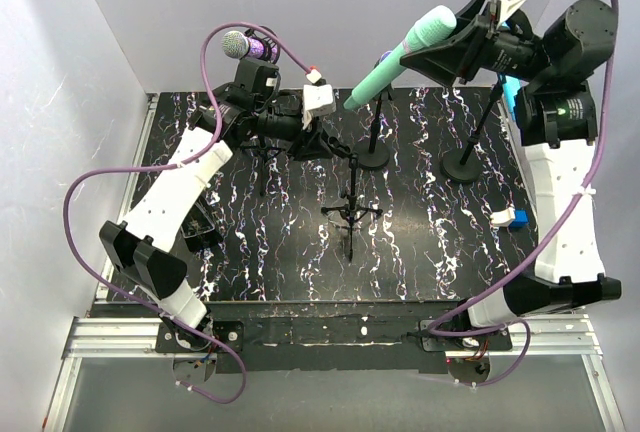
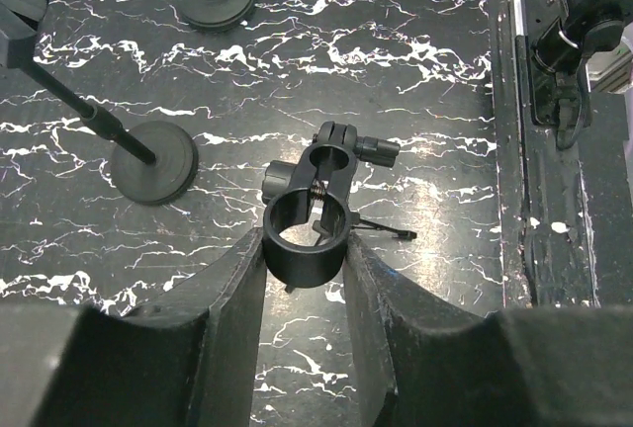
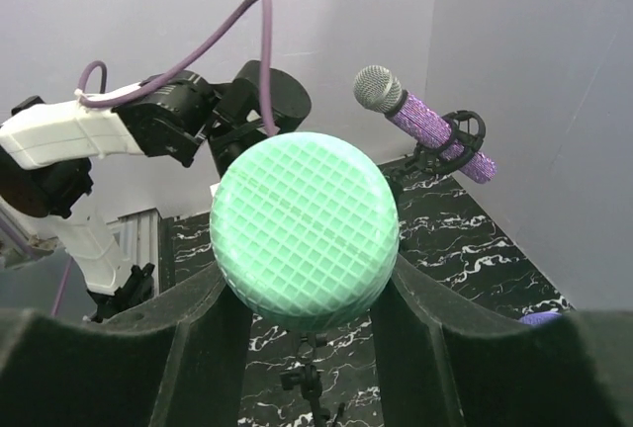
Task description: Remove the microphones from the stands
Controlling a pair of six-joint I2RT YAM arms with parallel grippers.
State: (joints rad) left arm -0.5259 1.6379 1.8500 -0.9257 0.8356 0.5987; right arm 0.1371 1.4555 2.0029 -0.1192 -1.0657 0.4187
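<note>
From above, the right claw sits in the upper right of the frame, pinching the green microphone, which slants down to the left in the air, in no clip. The right wrist view adds its round head, moulded in a waffle grid and wedged between two black fingers. Behind it, at upper right, a glittery purple microphone with a silver mesh top lies in a black holder. Only the left wrist view shows the left claw pressed against both sides of an empty black ring clip, with a threaded screw above the ring. Beneath lies the black table, veined with white, with two round flat stand bases at upper left
</note>
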